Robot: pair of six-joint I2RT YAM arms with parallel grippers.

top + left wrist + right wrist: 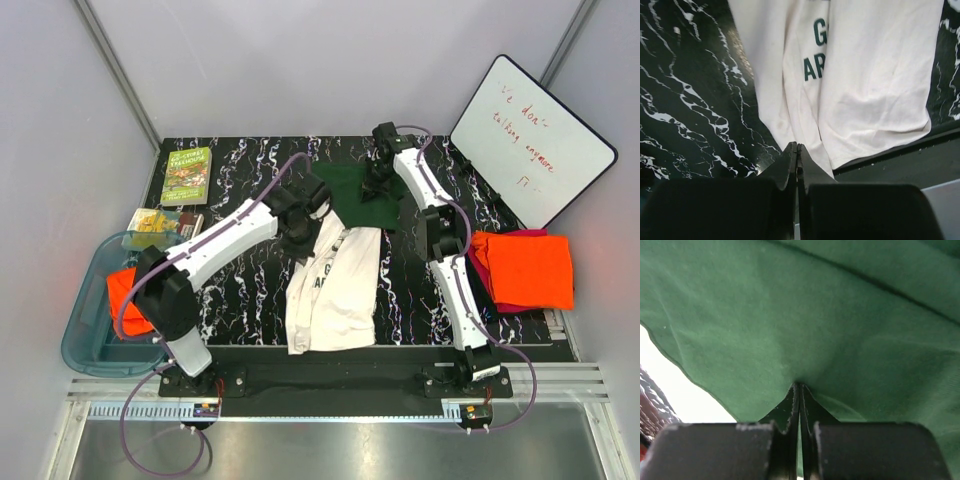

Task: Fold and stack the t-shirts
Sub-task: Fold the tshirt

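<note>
My left gripper is pressed shut, empty above the cream t-shirt, whose body spreads below my fingertips. My right gripper is shut and empty at the dark green cloth, which lies smooth at my tips.

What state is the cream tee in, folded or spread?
Partly folded: cream tee has one side doubled over lengthwise, hiding part of its lettering.

- The cream t-shirt at centre is showing dark green lettering, and the cloth at 12 o'clock is showing dark green.
- The table is showing black marble with white veins.
- The t-shirts at 3 o'clock are showing bright orange.
- The bin at 9 o'clock is showing translucent blue.
- The whiteboard at 2 o'clock is showing red writing.
</note>
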